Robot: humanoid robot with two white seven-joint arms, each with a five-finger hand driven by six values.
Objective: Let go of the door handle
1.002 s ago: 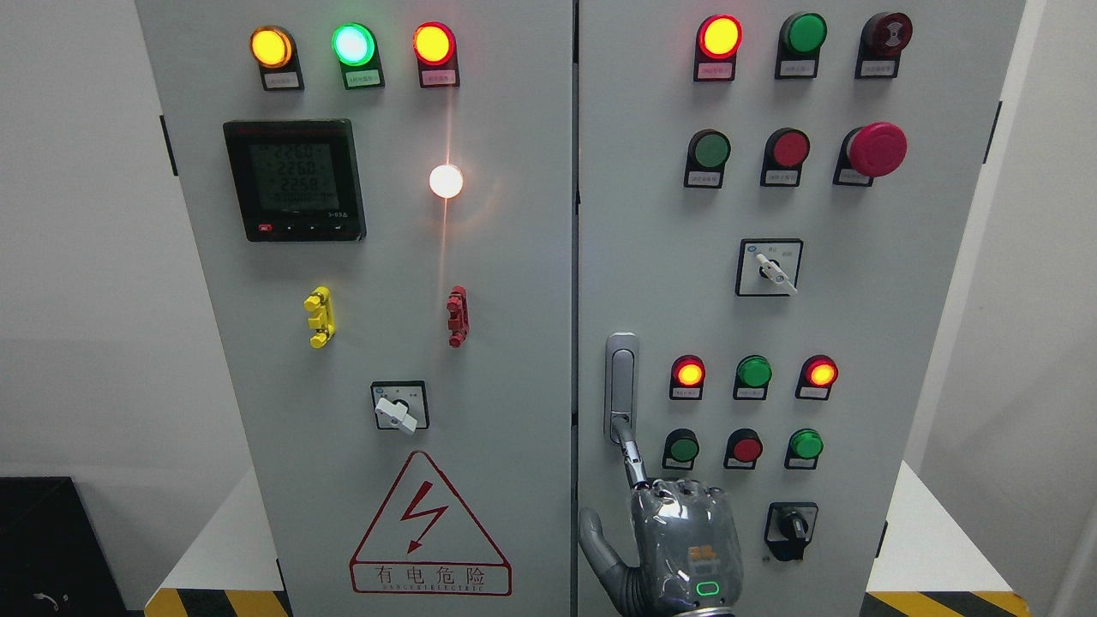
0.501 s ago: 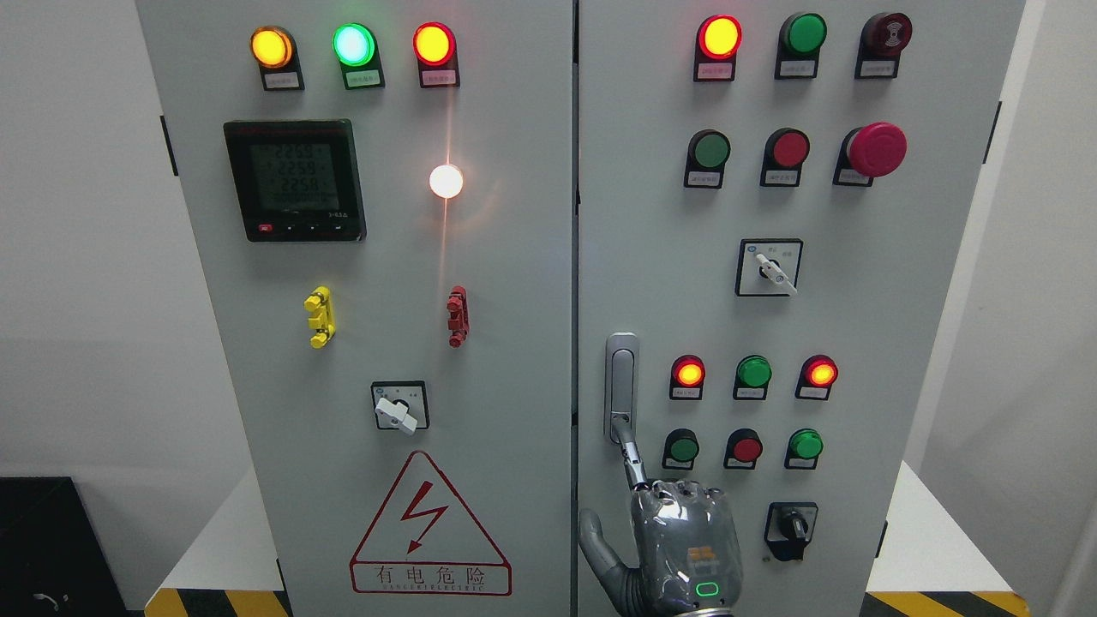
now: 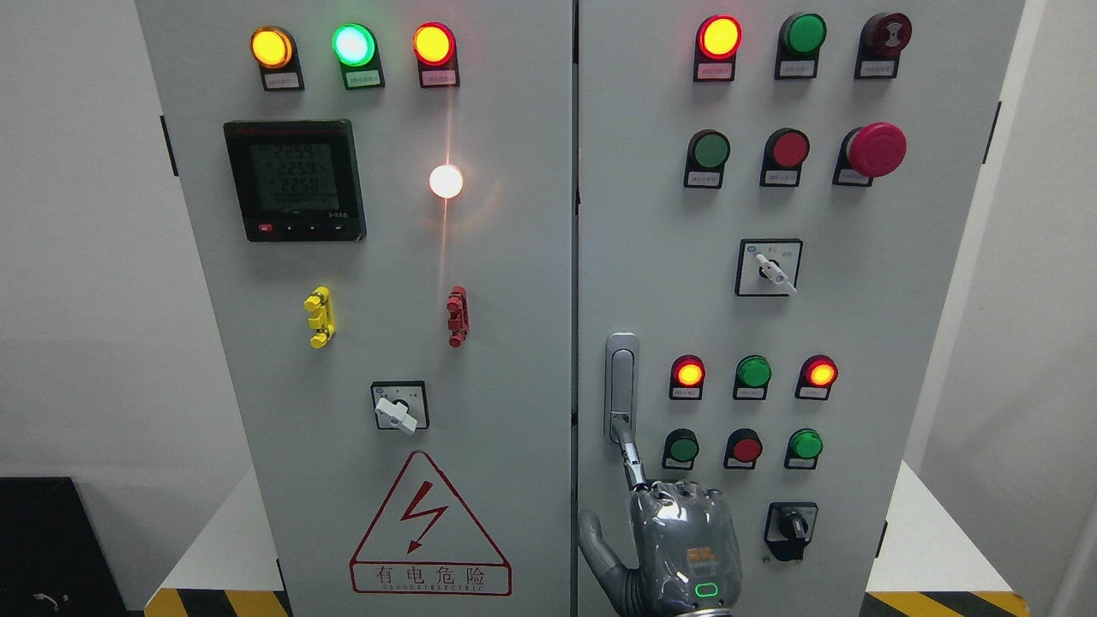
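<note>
The silver door handle (image 3: pixel 620 377) stands upright on the left edge of the right cabinet door (image 3: pixel 857 343). My right hand (image 3: pixel 660 523) rises from the bottom edge just below it, its grey back facing me. The index finger (image 3: pixel 631 454) stretches up and its tip meets the handle's lower end. The other fingers fold away behind the knuckles, and the thumb (image 3: pixel 593 536) sticks out to the left. The contact under the handle's tip is hidden. My left arm does not show.
Lit and unlit push buttons (image 3: pixel 747 447), a rotary switch (image 3: pixel 790 530) and a red mushroom stop button (image 3: pixel 876 149) crowd the door right of the hand. The left door carries a meter (image 3: pixel 294 180), a selector switch (image 3: pixel 397 410) and a warning triangle (image 3: pixel 428 530).
</note>
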